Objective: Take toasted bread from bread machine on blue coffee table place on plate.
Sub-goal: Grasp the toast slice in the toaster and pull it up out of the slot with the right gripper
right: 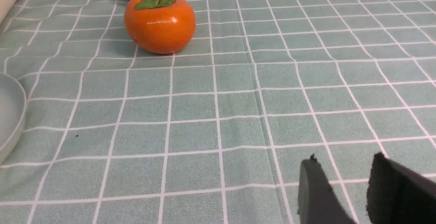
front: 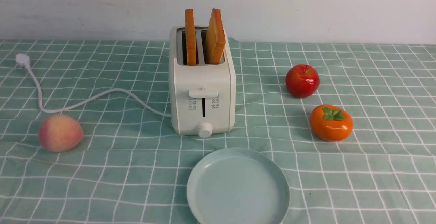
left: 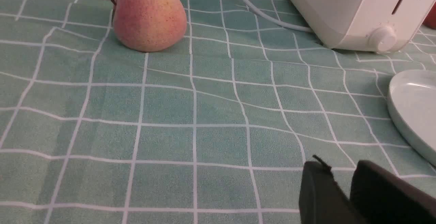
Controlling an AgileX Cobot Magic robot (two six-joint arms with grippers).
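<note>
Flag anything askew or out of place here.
The right toast slice leans askew in the toaster, while the left slice stands straight. The toaster's plug lies loose on the tablecloth.

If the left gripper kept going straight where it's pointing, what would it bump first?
Probably the tablecloth, since the left gripper seems aimed slightly down. Skimming above it, the toaster looks next, but depth is unclear.

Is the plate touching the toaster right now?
Apart. The front view shows a strip of table between the toaster and the plate; the left wrist view shows that gap too.
</note>
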